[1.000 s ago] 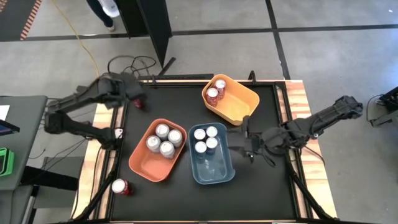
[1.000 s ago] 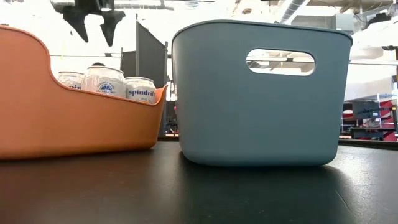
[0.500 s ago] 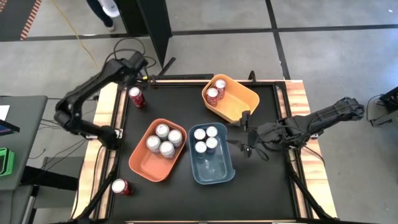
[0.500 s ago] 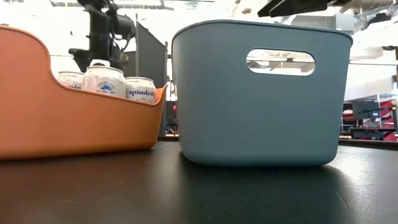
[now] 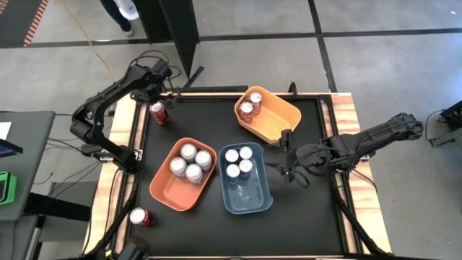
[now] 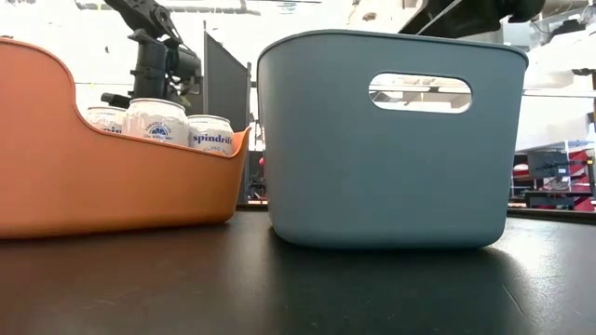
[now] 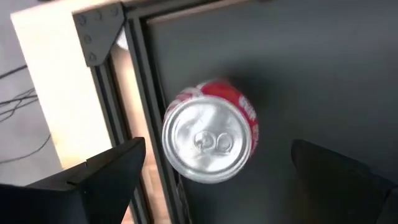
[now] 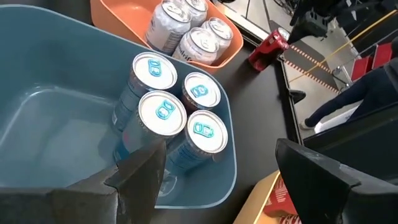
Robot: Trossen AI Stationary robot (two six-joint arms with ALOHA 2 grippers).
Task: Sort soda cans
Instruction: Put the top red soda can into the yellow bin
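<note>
**Left arm lowered toward the red can**

Black table [image 5: 310, 217] held three bins. Blue bin [image 5: 245, 191] kept four cans. Left gripper [image 5: 160, 92], fingers spread, had lowered toward the red can [image 5: 158, 113] at the far-left edge. Right gripper [image 5: 283, 155], fingers apart, stayed beside the blue bin.

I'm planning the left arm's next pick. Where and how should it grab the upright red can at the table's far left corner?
Grip the red can across its round side wall, coming straight down from above. It stands upright, silver top facing the left gripper, whose open fingers are still above it. The table's edge rail runs close beside the can, so the finger on that side likely has little room.
</note>
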